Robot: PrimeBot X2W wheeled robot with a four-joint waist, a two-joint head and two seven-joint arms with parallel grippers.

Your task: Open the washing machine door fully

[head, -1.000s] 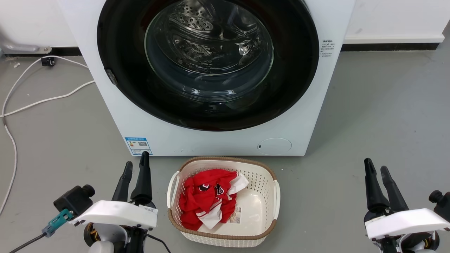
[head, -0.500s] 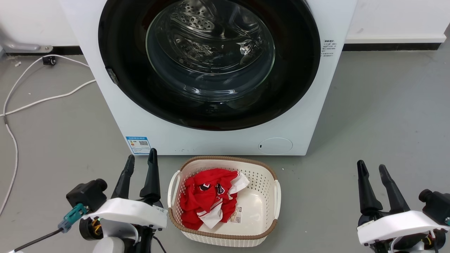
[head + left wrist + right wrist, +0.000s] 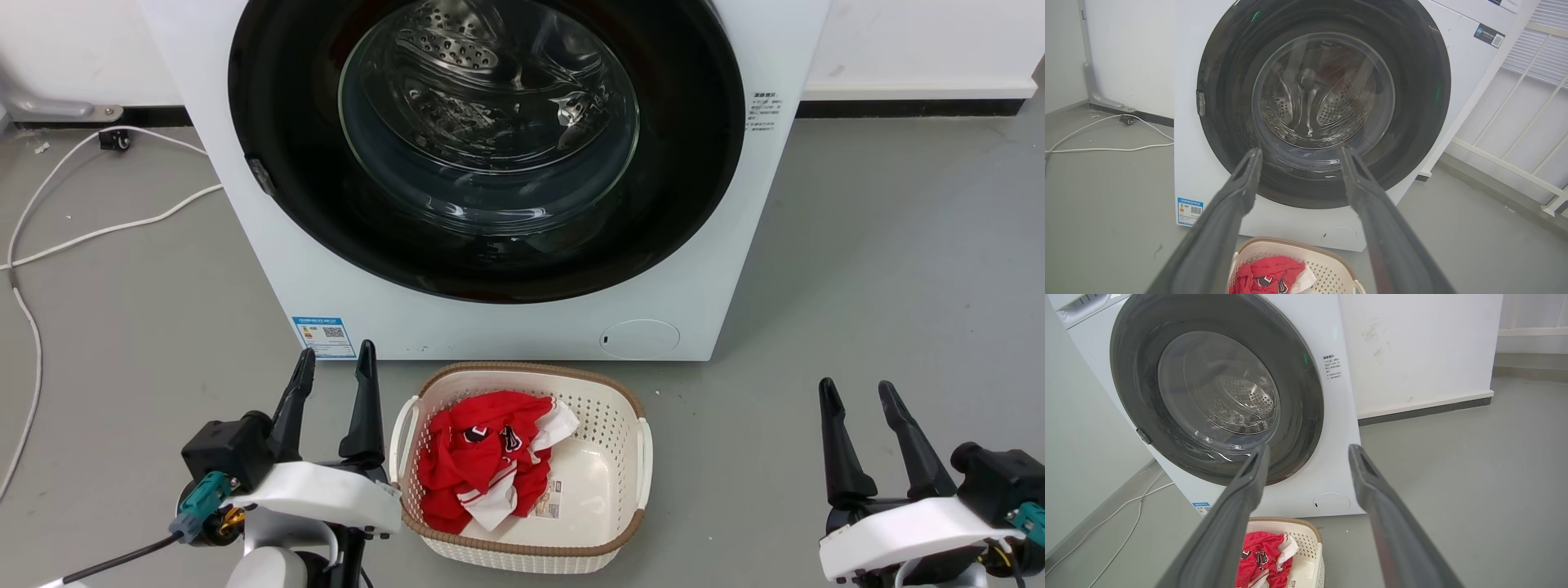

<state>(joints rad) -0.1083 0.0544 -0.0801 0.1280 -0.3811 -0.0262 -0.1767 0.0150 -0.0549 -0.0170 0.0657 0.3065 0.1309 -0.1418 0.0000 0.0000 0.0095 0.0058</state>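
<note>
1. Washing machine door (image 3: 277, 163): shut, flush in the front of the white washer (image 3: 490, 331). Wide glossy black rim, bulging clear glass centre, perforated steel drum (image 3: 457, 49) visible through it.
2. Small grey tab (image 3: 260, 178) on the rim's left edge.
3. Left gripper (image 3: 336, 353): fingers spread, empty, low before the washer, clear of the door.
4. Right gripper (image 3: 856, 385): spread, empty, well apart at right.

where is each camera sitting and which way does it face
Head view: up high, facing down at the washing machine door and basket; left pincer and right pincer show.
Left wrist view: low left, facing the door; own fingers show.
Right wrist view: low right, facing the door aslant; own fingers show.
All share door and basket.
</note>
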